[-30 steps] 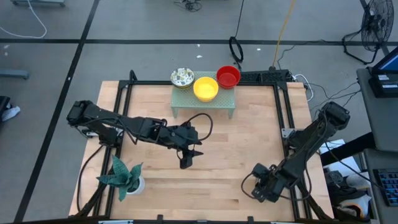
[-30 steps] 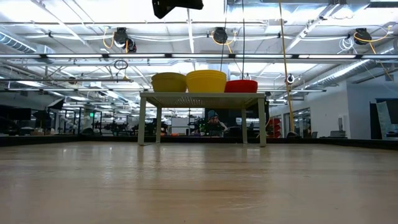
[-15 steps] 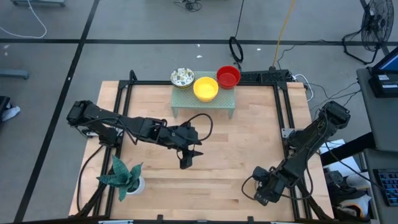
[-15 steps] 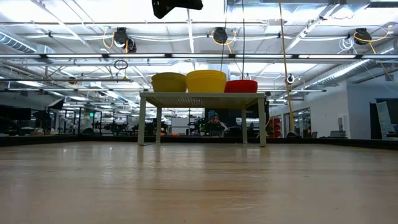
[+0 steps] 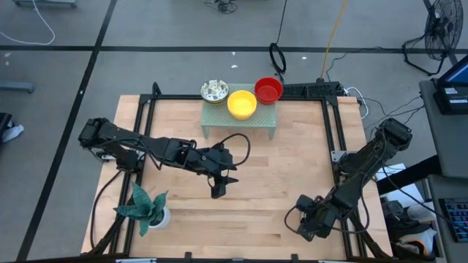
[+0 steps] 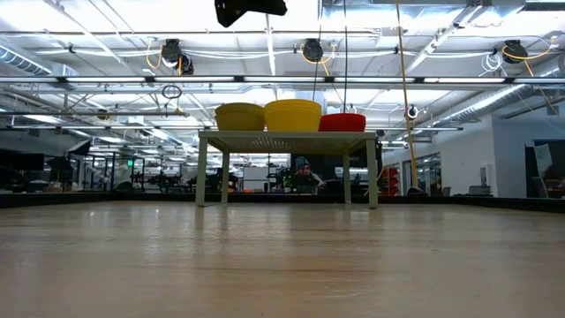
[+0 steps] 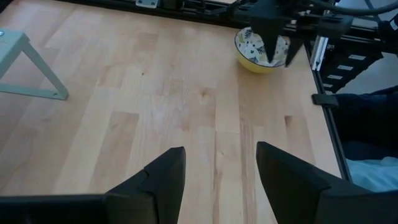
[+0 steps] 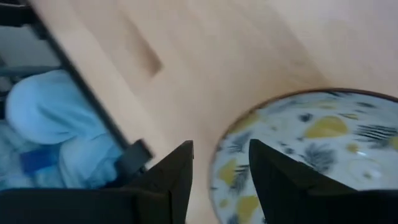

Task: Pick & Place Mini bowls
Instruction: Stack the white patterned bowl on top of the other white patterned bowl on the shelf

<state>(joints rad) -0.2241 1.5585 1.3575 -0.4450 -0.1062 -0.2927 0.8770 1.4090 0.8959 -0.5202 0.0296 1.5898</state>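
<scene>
A speckled mini bowl [image 7: 258, 48] with a yellow outer wall rests on its base near the table's near right corner. My right gripper [image 8: 221, 168] is open, pointing down over this bowl's rim [image 8: 217, 158], one finger inside and one outside. In the high view the right gripper [image 5: 311, 221] hides the bowl. Three more bowls sit on the pale green rack [image 5: 240, 122]: speckled [image 5: 214, 90], yellow [image 5: 242, 104], red [image 5: 268, 90]. My left gripper [image 7: 221, 168] is open and empty, held above the table's middle [image 5: 219, 190]. My right gripper stands astride the speckled bowl's rim [image 8: 217, 158] from above, one finger [image 8: 273, 174] over the inside and the other [image 8: 171, 177] outside. I cannot tell whether either finger touches the rim.
A green leafy plant in a white pot [image 5: 150, 210] stands at the near left corner. The rack on its legs [image 6: 287, 140] fills the far middle. Black frame rails [image 5: 333, 131] run along the table's edges. Bare wood lies between the two grippers.
My right gripper has crept a little toward the table's near edge at the speckled bowl. The left arm and the bowls on the rack have kept still.
</scene>
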